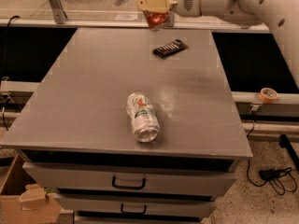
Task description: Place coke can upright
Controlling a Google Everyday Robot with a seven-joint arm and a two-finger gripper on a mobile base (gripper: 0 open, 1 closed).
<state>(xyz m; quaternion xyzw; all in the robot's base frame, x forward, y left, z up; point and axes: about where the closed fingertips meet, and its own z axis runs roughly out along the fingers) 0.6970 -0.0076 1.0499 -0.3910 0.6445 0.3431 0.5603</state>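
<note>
The coke can (156, 18) is a red-orange can held in my gripper (153, 3) above the far edge of the grey table (93, 92). It shows above and below the cream-coloured fingers (152, 2), which are shut around it. The can hangs roughly upright, slightly tilted, clear of the table top. My white arm (233, 1) reaches in from the upper right.
A white-and-green silver can (142, 116) lies on its side near the table's front middle. A flat black bar (170, 48) lies at the far right of the table. A tape roll (268, 94) sits on the right rail. Drawers (128, 183) are below the table top.
</note>
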